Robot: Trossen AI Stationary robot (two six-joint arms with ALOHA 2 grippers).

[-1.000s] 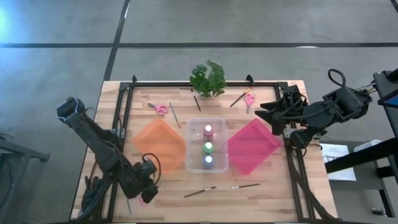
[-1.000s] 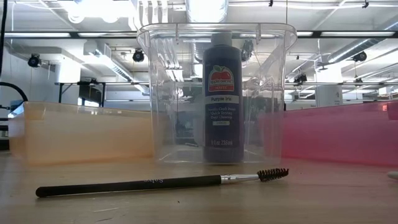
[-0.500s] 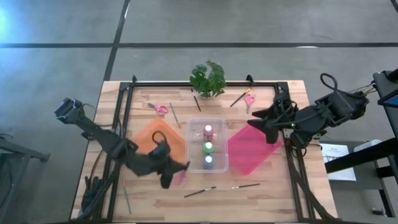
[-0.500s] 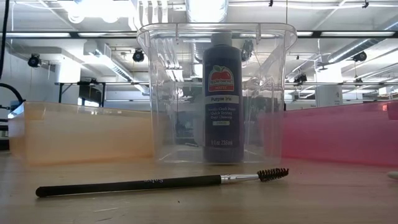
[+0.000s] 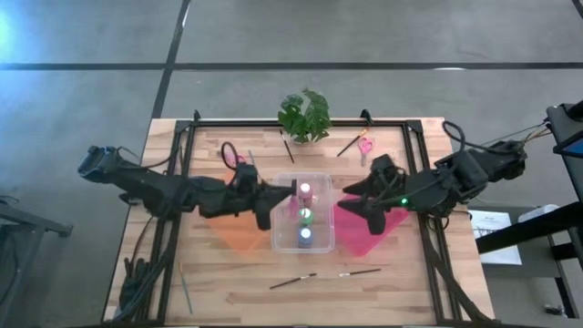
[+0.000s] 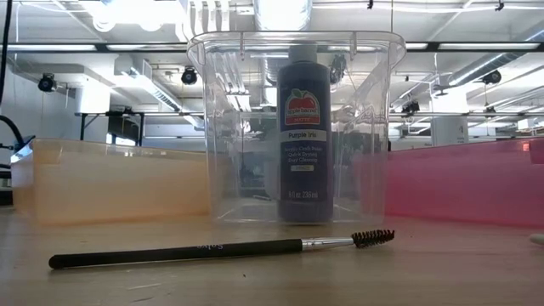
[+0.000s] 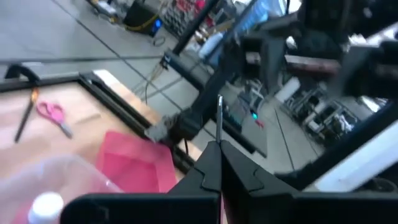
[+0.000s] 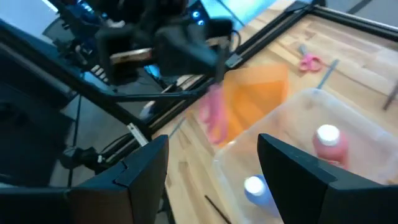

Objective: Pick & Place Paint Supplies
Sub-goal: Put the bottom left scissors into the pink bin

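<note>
Standing in the clear plastic bin (image 5: pixel 303 215) at the table's centre, pink (image 5: pixel 305 192), green (image 5: pixel 305 217) and blue paint bottles (image 5: pixel 304 237) line up; the left gripper (image 5: pixel 284 193), fingers pressed together on a pair of pink scissors, hovers beside the bin's rim; the right gripper (image 5: pixel 351 202), spread, hangs over the pink bin (image 5: pixel 372 228).

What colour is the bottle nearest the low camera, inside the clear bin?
Dark purple bottle, clearest in the low view.
</note>
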